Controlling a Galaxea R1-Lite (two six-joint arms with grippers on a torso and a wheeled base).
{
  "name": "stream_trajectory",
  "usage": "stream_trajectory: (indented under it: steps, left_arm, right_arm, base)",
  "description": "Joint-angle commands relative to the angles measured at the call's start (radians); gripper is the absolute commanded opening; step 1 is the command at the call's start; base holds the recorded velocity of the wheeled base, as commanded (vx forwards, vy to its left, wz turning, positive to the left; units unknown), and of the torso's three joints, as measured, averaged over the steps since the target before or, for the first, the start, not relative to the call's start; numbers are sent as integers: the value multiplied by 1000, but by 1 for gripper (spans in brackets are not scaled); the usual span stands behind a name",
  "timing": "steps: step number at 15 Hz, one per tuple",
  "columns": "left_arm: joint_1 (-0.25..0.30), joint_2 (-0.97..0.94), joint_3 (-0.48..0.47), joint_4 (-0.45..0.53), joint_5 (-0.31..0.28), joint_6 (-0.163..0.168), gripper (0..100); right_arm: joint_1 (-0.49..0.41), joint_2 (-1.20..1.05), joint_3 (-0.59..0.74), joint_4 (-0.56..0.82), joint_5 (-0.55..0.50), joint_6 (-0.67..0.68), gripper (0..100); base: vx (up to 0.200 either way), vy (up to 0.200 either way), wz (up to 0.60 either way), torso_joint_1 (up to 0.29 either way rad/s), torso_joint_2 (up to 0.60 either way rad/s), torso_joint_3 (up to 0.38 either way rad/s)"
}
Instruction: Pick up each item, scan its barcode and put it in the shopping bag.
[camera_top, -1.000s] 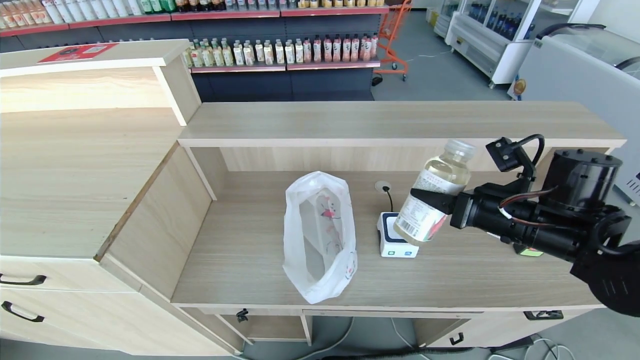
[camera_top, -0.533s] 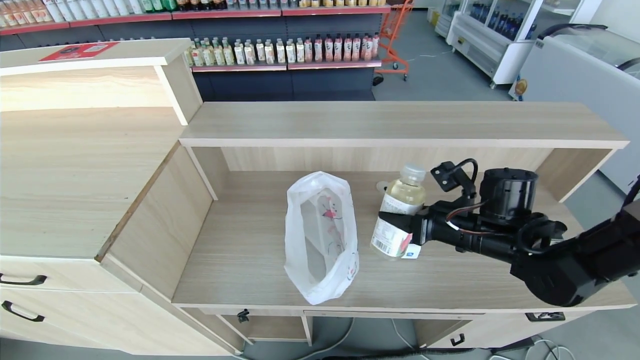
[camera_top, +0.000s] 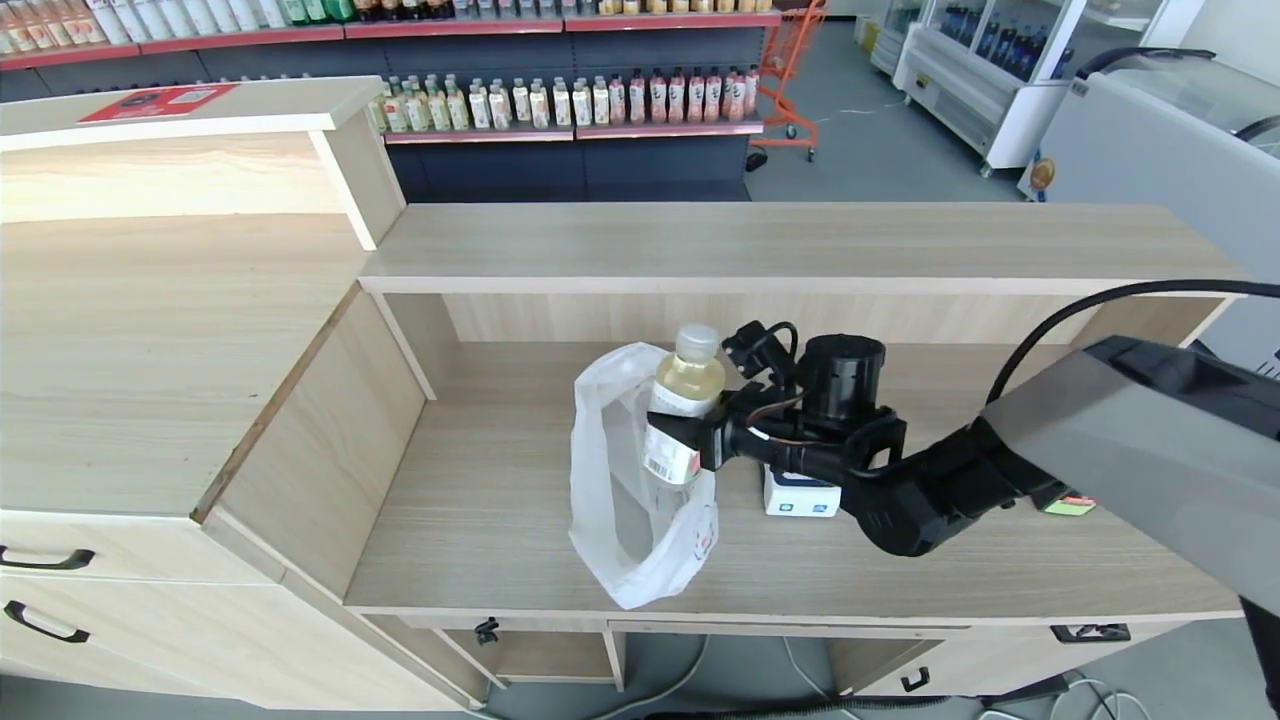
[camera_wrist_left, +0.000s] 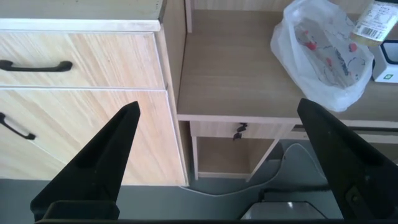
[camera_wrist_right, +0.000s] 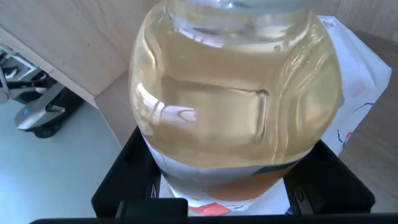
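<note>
A pale wood tabletop (camera_top: 480, 530) spans the middle of the frame, with a higher ledge (camera_top: 800, 240) behind it. At lower left are drawers (camera_top: 100, 585) with black handles. A red sign (camera_top: 155, 103) lies at upper left. Along the top run shelves (camera_top: 560, 100) of drinks, then an orange cart (camera_top: 790, 80), with freezers (camera_top: 980, 80) at upper right.

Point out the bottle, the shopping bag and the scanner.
bottle (camera_top: 688, 383): head view, on the liquid-filled shoulder just below the cap.
shopping bag (camera_top: 587, 480): head view, on the white plastic wall on its left side.
scanner (camera_top: 796, 497): head view, on the white front face below the arm.
</note>
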Motion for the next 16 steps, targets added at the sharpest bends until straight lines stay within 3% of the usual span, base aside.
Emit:
stream_trajectory:
  steps: [1,7,15,16]
  left_arm:
    - [0,1,0,0,0,0,100]
    - [0,0,0,0,0,0,100]
    - [0,0,0,0,0,0,100]
    - [-2,0,0,0,0,0,100]
  right_arm:
    - [27,130,-89,-1,-1,-55,0]
    - [70,309,-283,-1,-4,-164,0]
    - [64,417,-292,-85,-59,-307,0]
    - [64,423,-281,-108,-59,-308,100]
  base:
    - [0,0,0,0,0,0]
    - [0,0,0,0,0,0]
    - [0,0,0,0,0,0]
    - [0,0,0,0,0,0]
